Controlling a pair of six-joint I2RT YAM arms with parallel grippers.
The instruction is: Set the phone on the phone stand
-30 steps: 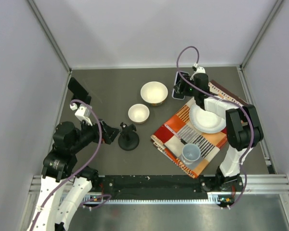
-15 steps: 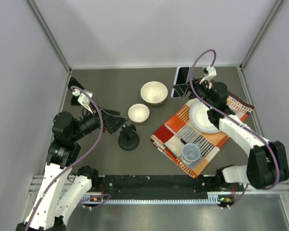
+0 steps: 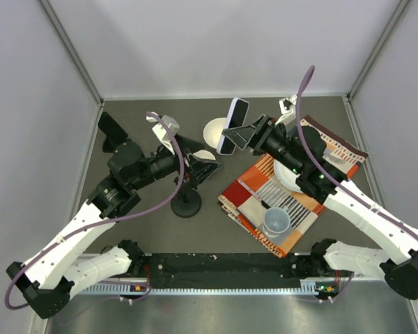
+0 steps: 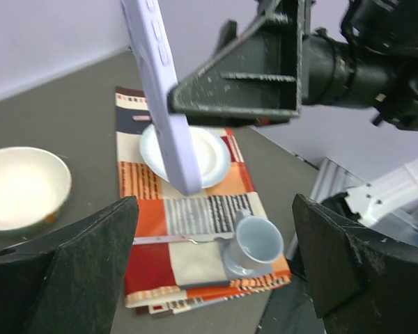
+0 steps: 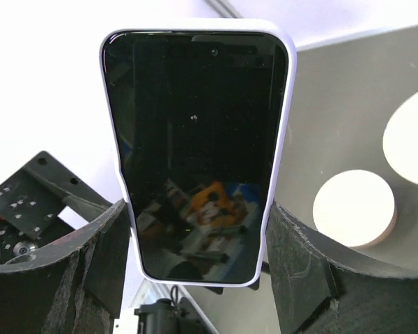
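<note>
My right gripper [image 3: 241,132] is shut on the phone [image 3: 232,125], a lavender-cased phone with a black screen. It holds the phone upright in the air over the bowls. In the right wrist view the phone [image 5: 195,139] sits between both fingers [image 5: 303,271]. The black phone stand [image 3: 186,202] stands on the table at the back, left of the phone. My left gripper [image 3: 199,162] is open and empty in the air right of the stand. In the left wrist view the phone's edge [image 4: 160,90] hangs just ahead of my left gripper [image 4: 216,264].
A patterned orange cloth [image 3: 247,189] lies right of the stand with a white plate [image 3: 290,181], a grey-blue cup [image 3: 276,223] and a utensil [image 4: 168,239] on it. Two white bowls [image 3: 210,129] sit right of the stand, partly hidden. A black object [image 3: 111,127] on a round base stands in front of the bowls.
My right gripper has lifted the phone from the back of the table and carried it left and nearer. My left arm has swung right and reached out toward the phone.
</note>
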